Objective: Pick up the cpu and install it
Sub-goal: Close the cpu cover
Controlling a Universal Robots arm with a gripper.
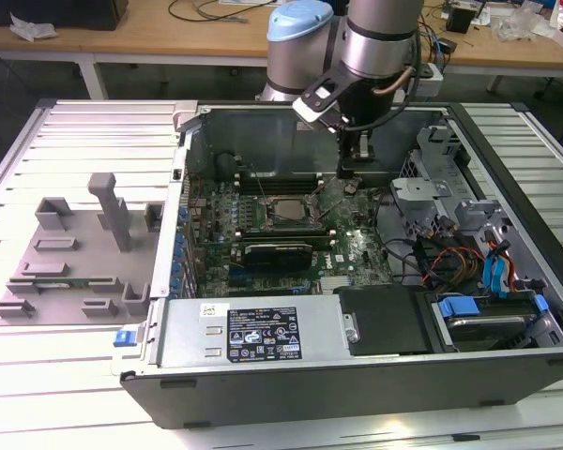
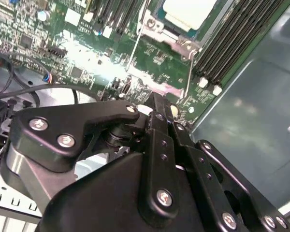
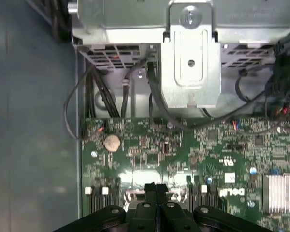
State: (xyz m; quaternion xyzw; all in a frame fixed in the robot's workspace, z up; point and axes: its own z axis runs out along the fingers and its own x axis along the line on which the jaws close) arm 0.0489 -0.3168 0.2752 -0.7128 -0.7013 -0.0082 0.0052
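- surface point(image 1: 38, 375): pale, slatted; carries the computer case.
- computer case point(image 1: 263, 384): lies open on its side; the nearest wall bears a label sticker point(image 1: 263, 335).
- drive bay point(image 1: 488, 319): inside the case, in the near corner on the exterior view's right; blue tabs and cables.
- grey moulded holder point(image 1: 75, 253): outside the case, just beside its wall on the exterior view's left; upright blocks.
- motherboard point(image 1: 357, 248): green, on the floor of the case.
- cpu point(image 1: 286, 211): flat silver-grey square, seated in the metal-edged socket frame point(image 1: 283, 228) near the middle of the case. in the second wrist view it is a pale square point(image 2: 188, 10) inside the frame.
- gripper point(image 1: 351, 183): inside the case, over the motherboard, on the exterior view's right of the cpu and apart from it. in both wrist views point(image 3: 155, 189) point(image 2: 157, 102) the black fingers point(image 3: 149, 193) are pressed together, clenched on nothing. whether the tips touch the board cannot be told.
- coin cell point(image 3: 112, 141): round, silver, on the motherboard, in the first wrist view.
- metal bracket point(image 3: 191, 63): grey, past the motherboard's edge, inside the case.
- arm point(image 1: 380, 37): silver and blue, over the far wall of the case.
- far wooden surface point(image 1: 169, 37): behind the case; cables and oddments.
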